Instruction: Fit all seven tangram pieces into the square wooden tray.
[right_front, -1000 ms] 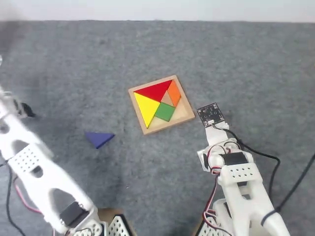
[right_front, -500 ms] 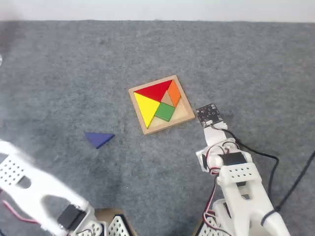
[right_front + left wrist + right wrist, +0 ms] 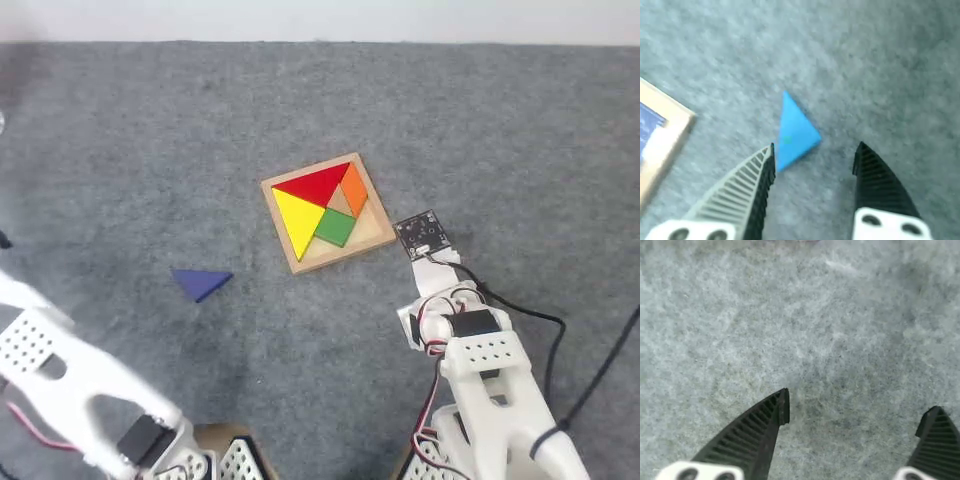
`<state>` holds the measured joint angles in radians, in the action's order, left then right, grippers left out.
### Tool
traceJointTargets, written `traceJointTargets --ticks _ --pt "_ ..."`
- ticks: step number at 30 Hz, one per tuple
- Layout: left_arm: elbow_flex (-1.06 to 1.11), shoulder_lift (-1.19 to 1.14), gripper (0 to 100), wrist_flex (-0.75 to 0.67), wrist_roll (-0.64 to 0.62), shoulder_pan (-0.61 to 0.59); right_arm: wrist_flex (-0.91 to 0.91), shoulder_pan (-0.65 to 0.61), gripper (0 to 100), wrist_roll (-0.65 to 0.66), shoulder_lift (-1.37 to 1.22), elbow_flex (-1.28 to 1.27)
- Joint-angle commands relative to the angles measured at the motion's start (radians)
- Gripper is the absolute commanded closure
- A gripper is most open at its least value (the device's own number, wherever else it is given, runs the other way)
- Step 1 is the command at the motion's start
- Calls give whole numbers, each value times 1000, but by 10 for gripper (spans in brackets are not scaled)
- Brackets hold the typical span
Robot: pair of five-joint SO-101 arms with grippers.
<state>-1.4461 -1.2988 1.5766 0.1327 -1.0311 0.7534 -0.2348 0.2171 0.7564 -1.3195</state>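
The square wooden tray (image 3: 372, 238) lies mid-table, holding red (image 3: 317, 184), yellow (image 3: 296, 220), green (image 3: 335, 228) and orange (image 3: 354, 188) pieces. A blue triangle (image 3: 203, 283) lies loose on the carpet, left of the tray and nearer the arms. In the left wrist view, my left gripper (image 3: 815, 148) is open just short of another, lighter blue triangle, with a tray corner (image 3: 667, 127) at the edge. My right gripper (image 3: 860, 402) is open over bare carpet. The right arm (image 3: 470, 345) stands just off the tray's near right corner.
Grey carpet covers the whole table. The left arm's white links (image 3: 60, 375) cross the near left corner. A black cable (image 3: 590, 385) trails from the right arm at the near right.
The left arm has swung down from the far left edge toward the near left corner. The right arm's wrist has crept slightly toward the tray. The pieces have not moved.
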Motion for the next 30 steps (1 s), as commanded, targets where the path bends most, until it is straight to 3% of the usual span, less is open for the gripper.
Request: traceJointTargets --ticks 1,17,24,30 --pt "-25 81 761 -141 20 -35 5 -7 597 11 -1 6" --pt "226 75 761 -273 77 -25 5 -8 597 11 -1 5" --pt "358 75 840 -183 115 17 5 -8 597 11 -1 5" --pt "367 75 844 -81 115 32 4 -10 597 11 -1 5"
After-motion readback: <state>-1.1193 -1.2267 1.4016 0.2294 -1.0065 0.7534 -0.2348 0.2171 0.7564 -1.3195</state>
